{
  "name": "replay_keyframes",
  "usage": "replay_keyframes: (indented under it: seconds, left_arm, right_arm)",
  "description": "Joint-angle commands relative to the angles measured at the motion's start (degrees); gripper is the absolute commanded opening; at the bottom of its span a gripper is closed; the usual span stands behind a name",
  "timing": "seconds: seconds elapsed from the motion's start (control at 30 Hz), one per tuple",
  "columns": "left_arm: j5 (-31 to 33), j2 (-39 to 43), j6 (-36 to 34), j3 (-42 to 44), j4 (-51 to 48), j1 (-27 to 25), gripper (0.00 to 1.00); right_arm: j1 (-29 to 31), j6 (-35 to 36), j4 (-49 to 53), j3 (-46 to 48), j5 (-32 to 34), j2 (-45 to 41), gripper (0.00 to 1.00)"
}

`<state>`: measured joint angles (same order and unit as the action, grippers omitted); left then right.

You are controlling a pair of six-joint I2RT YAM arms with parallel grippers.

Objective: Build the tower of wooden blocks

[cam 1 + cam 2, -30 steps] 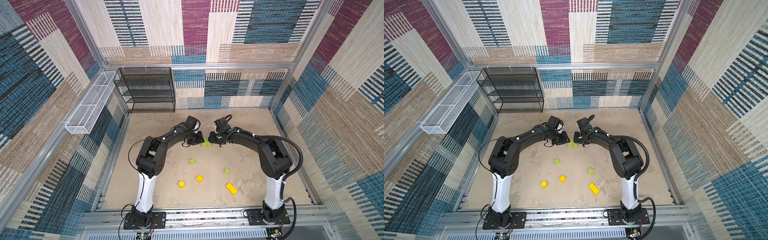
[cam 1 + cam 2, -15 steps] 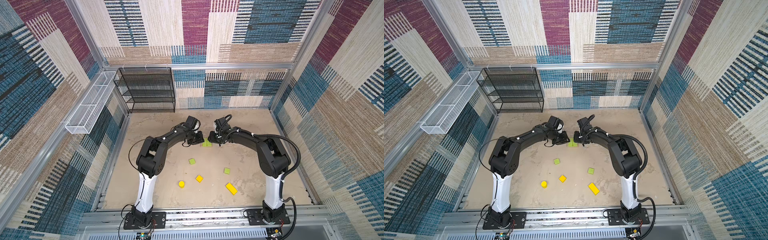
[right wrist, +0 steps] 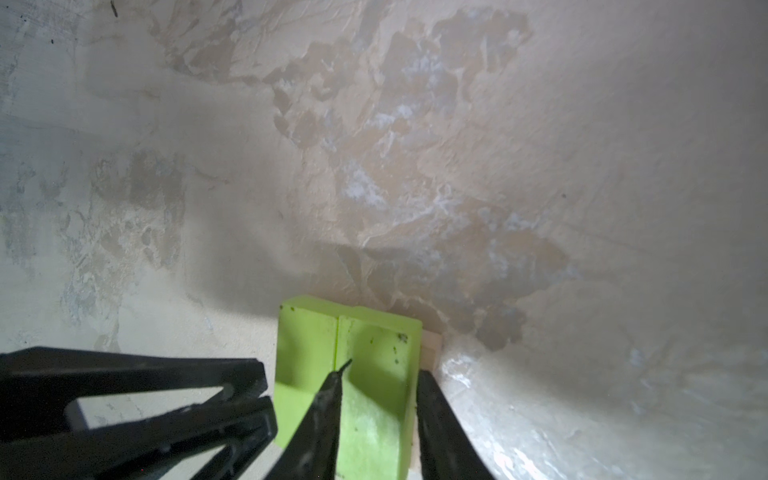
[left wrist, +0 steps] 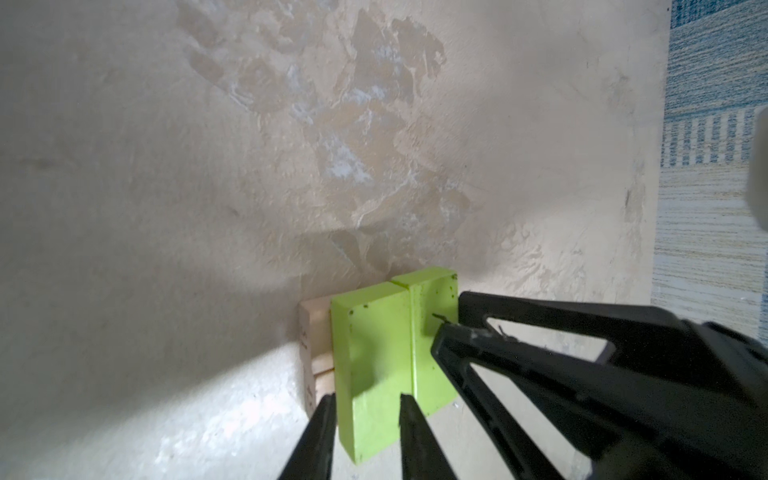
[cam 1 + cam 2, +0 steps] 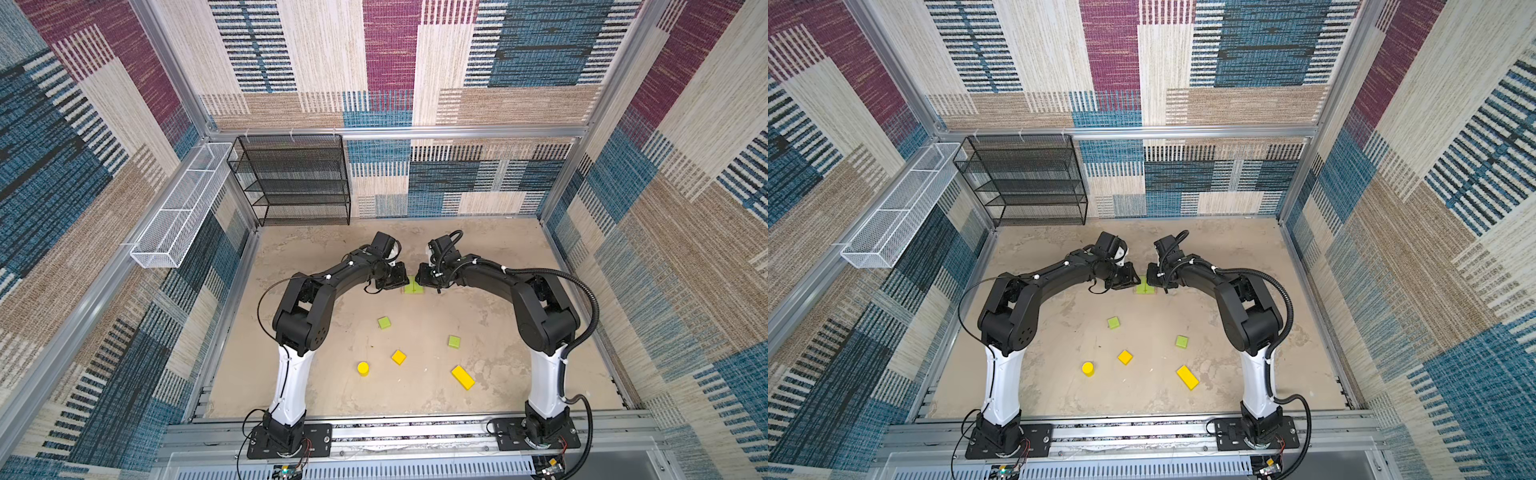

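A: Surface and room first?

B: Looking at a mottled beige floor, rubbed pale in patches. Boxed in by walls of striped patchwork weave: blue, plum, tan. Against the back wall, a black mesh shelf. Just beside its left end, a white wire basket hung on the side wall.

A: And the tower?

B: Found the tower out in front of the shelf's right end, well apart from it. Low: two lime bars laid flat side by side, touching along one seam, on tan planks peeking out past one long edge. Farther from the shelf than that, scattered and apart: a lime cube, a second lime cube, a yellow cube, a yellow cylinder on end, a yellow bar lying flat.

A: Grippers?

B: Both down at the tower, one from each side. Left gripper narrow, a finger against each long side of the left bar near its end: clamped on it, by the look. Right gripper narrow as well, fingers flanking the right bar, one at the seam, one along the outer side. Cannot tell firm grip from hairline gap there.
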<state>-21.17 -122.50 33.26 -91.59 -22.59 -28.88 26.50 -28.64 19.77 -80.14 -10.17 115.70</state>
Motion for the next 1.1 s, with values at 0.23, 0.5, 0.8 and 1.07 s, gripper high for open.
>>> replay_keyframes:
  seconds: [0.23,0.5,0.8,1.07]
  left_arm:
    - [-0.5,-0.3,1.1,0.1,1.2,0.1,0.28]
    - [-0.7,-0.3,1.2,0.2,1.4,0.1,0.27]
    - [-0.7,-0.3,1.3,0.1,1.3,0.1,0.27]
    - [-0.7,0.8,1.0,0.3,0.6,0.1,0.30]
  right_arm:
    - [0.0,-0.9,-1.4,0.3,-1.0,-0.1,0.28]
    - [0.0,-1.0,-1.5,0.6,-1.0,-0.1,0.28]
    - [0.0,-1.2,-1.4,0.9,-0.7,-0.8,0.27]
    - [0.0,-1.7,-0.8,1.3,-0.4,-2.4,0.34]
